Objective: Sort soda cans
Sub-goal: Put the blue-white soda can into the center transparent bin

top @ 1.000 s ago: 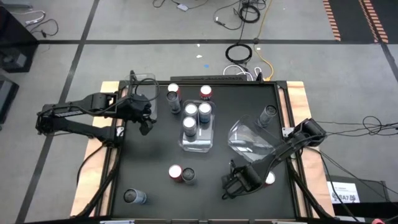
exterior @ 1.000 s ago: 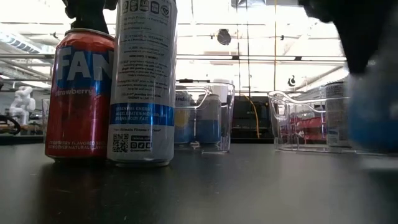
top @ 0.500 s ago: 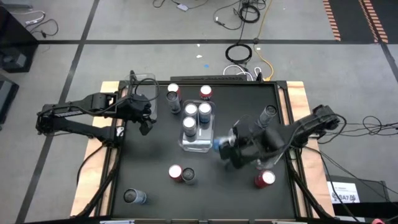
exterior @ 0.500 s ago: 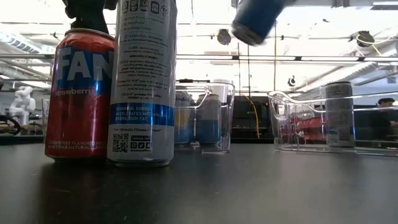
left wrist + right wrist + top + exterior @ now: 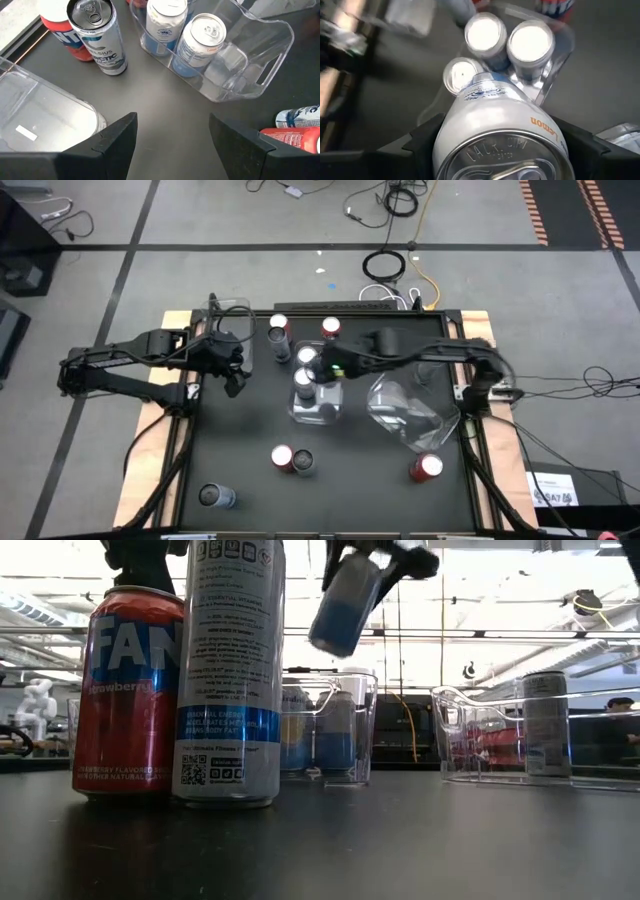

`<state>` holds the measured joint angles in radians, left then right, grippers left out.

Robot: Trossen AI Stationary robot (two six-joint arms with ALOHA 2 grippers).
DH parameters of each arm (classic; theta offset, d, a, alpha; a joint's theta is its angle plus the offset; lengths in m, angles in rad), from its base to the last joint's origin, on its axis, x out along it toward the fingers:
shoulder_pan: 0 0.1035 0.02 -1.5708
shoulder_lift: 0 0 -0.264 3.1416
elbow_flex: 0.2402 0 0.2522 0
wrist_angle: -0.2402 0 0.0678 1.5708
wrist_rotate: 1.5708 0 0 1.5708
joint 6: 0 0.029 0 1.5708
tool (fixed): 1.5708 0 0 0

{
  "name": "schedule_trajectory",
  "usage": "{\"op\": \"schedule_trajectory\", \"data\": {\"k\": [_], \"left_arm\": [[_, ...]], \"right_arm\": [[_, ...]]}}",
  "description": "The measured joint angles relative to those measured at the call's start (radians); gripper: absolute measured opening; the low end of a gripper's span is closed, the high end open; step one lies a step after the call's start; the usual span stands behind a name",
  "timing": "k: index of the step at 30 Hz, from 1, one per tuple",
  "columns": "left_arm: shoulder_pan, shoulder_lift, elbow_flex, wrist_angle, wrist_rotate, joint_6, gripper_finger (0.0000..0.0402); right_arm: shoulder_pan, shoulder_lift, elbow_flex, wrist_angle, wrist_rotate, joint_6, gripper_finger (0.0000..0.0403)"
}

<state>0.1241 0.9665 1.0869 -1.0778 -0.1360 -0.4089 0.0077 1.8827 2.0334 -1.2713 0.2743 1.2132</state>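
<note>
Near left corner: lone upright drink can (image 5: 214, 497), colour unclear from above, well apart from everything. Unsorted, by the look.

Near centre: red strawberry soda can (image 5: 130, 690) touching tall silver-and-blue energy-drink can (image 5: 228, 670), both upright. Mixed colours side by side, so presumably awaiting pickup.

Near right: second red can with silvery top (image 5: 427, 468), alone, just off the near corner of skewed clear plastic bin (image 5: 400, 412). Behind that bin's wall in the low view, dark grey can (image 5: 545, 725), upright; inside or beyond, cannot tell.

Mid-table: clear rectangular centre bin (image 5: 260, 55) holding upright blue-silver cans (image 5: 202, 42) clustered at the far end, near end left free. Directly above, right gripper (image 5: 330, 367) clenched on blue-silver lemon can (image 5: 343, 605), carried aloft, tilted, clear of the rim. Likely lined up for lowering into the free space beside like colours. Tilt worth correcting first; rim strike possible.

Left side: left gripper (image 5: 170, 140) hovering released, nothing between the fingers, between centre bin and empty clear left bin (image 5: 45, 115). Probably parked out of the way.

Far: silver can with dark lettering (image 5: 95, 35), red can just beside, outside any bin.
</note>
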Motion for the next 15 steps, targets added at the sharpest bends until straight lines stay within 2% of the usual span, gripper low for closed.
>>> {"op": "schedule_trajectory", "data": {"k": [8, 15], "left_arm": [[0.000, 0.000, 0.000, -0.001, -0.012, 0.003, 0.0258], [0.000, 0.000, 0.000, -0.005, -0.012, 0.007, 0.0258]], "right_arm": [[-0.085, 0.225, 0.201, -0.173, -0.088, -0.056, 0.0279], [-0.121, 0.332, 0.218, -0.183, -0.127, -0.101, 0.0281]]}}
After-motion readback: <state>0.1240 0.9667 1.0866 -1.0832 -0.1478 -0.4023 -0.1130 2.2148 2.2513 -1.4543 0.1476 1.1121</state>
